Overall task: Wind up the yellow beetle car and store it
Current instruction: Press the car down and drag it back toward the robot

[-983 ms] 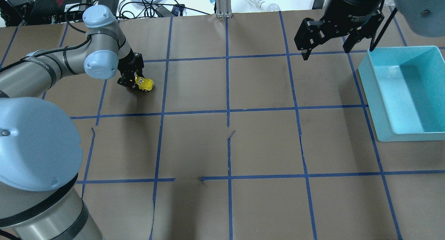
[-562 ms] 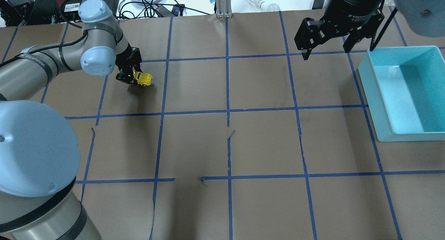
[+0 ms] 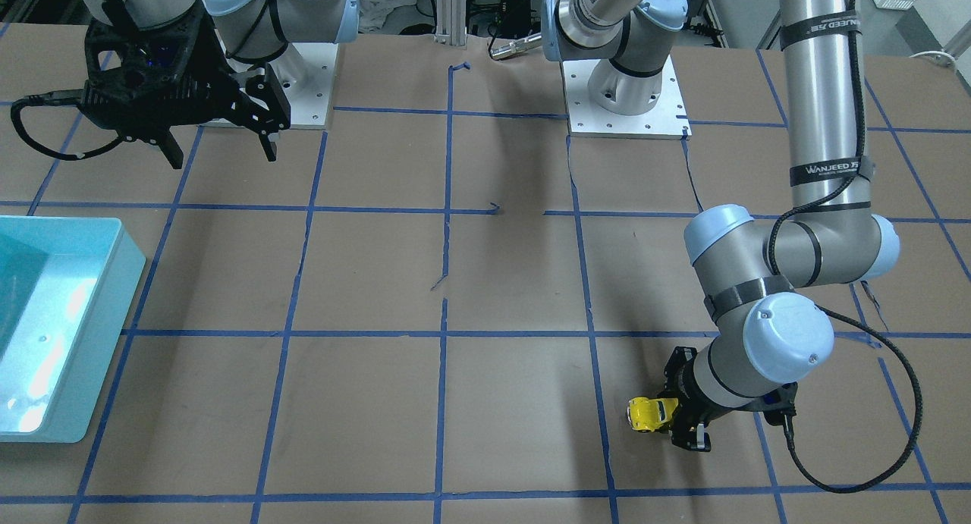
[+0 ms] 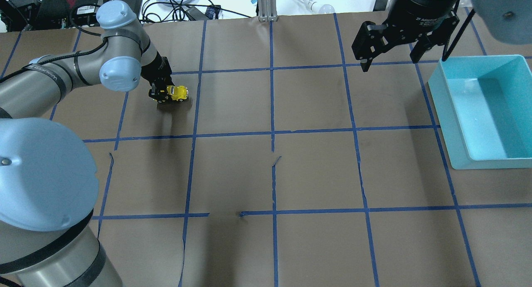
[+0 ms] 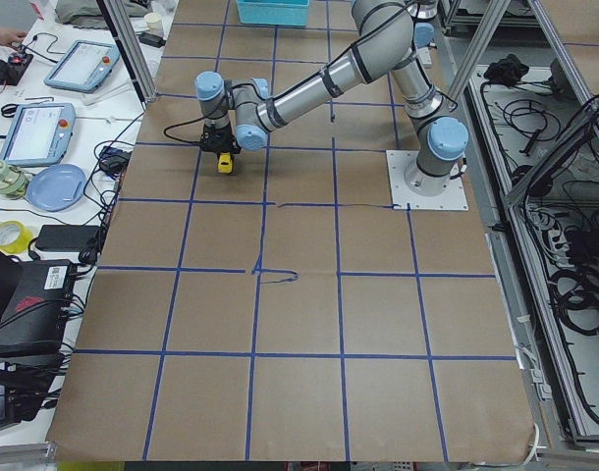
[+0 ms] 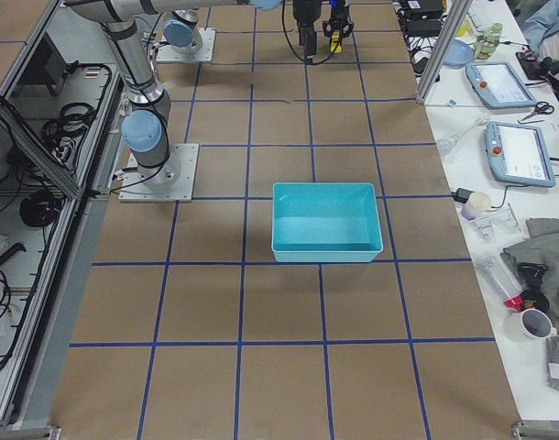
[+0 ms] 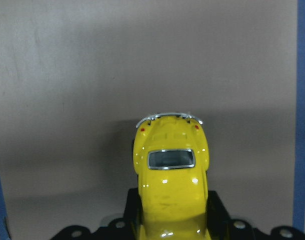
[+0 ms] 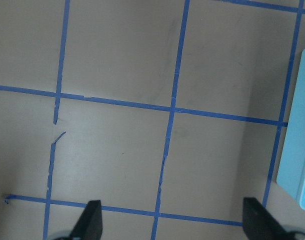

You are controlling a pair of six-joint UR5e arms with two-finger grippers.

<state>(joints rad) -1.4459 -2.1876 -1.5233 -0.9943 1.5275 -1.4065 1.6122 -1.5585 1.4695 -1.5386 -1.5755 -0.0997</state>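
Note:
The yellow beetle car (image 4: 178,93) is held in my left gripper (image 4: 163,94), low over the brown table at the far left. It also shows in the front view (image 3: 649,414), the left side view (image 5: 224,163) and the left wrist view (image 7: 171,175), where its rear window and silver bumper are in view. My right gripper (image 4: 390,56) is open and empty, raised above the table left of the teal bin (image 4: 482,112). Its fingertips (image 8: 92,220) show spread wide in the right wrist view.
The teal bin also shows in the front view (image 3: 68,334) and the right side view (image 6: 325,222). Blue tape lines grid the table. Cables, tablets and clutter lie beyond the far edge (image 4: 174,4).
My left gripper has shifted slightly and turned with the car, which now points more along the table. The right arm has not moved.

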